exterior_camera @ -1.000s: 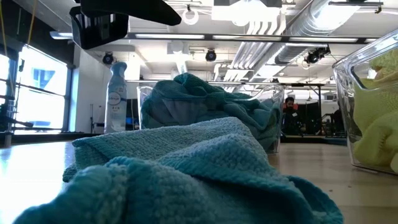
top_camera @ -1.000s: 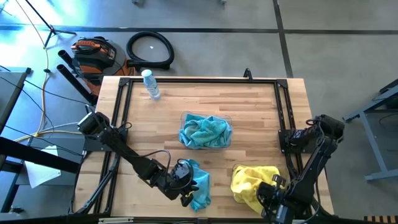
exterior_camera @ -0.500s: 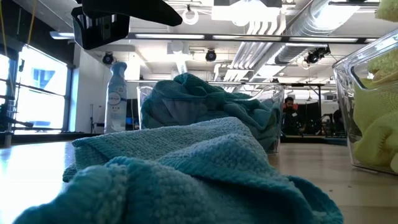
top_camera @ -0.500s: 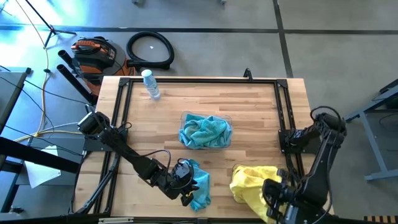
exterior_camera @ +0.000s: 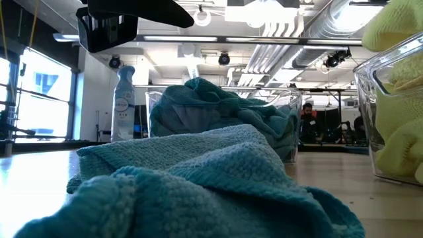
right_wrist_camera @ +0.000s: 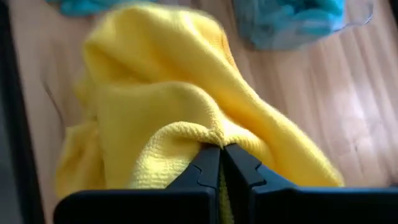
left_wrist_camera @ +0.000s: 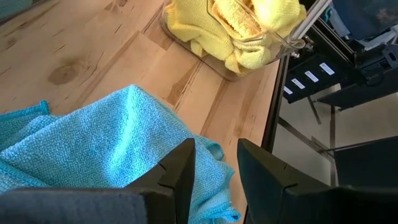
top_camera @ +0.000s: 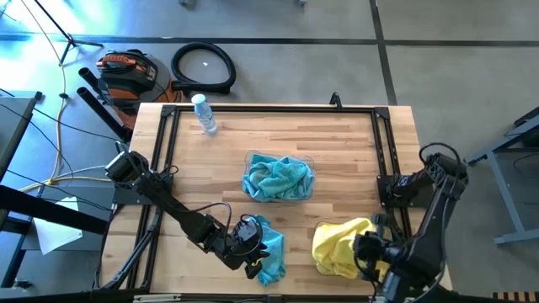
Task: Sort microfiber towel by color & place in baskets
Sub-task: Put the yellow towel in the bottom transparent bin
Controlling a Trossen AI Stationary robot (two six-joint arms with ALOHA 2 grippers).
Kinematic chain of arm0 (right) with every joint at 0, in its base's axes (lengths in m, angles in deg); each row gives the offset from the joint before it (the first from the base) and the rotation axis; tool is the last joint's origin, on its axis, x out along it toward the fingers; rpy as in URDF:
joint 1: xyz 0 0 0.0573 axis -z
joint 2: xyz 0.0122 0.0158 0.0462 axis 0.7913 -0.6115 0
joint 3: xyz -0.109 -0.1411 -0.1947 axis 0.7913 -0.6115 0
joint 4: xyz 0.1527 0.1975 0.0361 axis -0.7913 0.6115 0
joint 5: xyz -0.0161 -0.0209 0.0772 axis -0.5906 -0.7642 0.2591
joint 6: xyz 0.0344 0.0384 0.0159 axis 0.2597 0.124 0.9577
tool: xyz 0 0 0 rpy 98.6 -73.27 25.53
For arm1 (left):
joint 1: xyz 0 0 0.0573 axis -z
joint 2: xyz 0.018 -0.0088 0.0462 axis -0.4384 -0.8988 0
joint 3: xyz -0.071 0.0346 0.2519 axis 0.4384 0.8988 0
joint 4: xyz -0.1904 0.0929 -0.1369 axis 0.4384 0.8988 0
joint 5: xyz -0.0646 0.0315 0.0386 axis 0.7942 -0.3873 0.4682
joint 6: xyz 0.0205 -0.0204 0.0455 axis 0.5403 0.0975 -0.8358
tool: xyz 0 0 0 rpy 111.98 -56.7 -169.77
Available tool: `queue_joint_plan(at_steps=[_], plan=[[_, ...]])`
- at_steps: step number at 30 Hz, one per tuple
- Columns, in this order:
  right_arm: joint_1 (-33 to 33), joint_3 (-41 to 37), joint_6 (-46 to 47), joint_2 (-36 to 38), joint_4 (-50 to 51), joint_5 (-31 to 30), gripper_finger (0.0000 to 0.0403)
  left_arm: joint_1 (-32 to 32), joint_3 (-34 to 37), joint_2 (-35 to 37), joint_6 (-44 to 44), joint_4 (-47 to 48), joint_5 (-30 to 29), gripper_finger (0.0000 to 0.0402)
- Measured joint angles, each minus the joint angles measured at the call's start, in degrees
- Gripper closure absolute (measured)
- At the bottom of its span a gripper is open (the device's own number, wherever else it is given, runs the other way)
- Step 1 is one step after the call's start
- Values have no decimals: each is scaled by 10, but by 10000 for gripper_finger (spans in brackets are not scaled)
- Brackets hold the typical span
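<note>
Plush yellow towel (right_wrist_camera: 186,118); looped teal towel (left_wrist_camera: 93,149)

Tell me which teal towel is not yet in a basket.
The teal towel lying loose on the table's near edge, under the left gripper. The other teal towels already fill the centre basket.

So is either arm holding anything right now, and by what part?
Right gripper pinches a raised fold of a yellow towel. Left gripper holds nothing.

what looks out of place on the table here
One teal towel lies loose on the table under the left gripper, outside both baskets. The other teal towels sit in the middle basket.
</note>
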Motion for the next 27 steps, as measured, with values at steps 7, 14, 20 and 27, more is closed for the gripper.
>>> queue_joint_plan(at_steps=[7, 14, 20, 27], plan=[[-3, -118, 1, -2, -181, 61, 402, 0, 0, 0, 0, 0, 0, 291], [12, -247, 22, -3, -406, 104, 403, -12, 0, 0, 0, 0, 0, 291], [25, -344, 85, 1, -525, 121, 402, -23, 0, 0, 0, -1, 4, 291], [26, -367, 107, 1, -583, 128, 372, -23, 0, 0, 0, -4, 9, 291]])
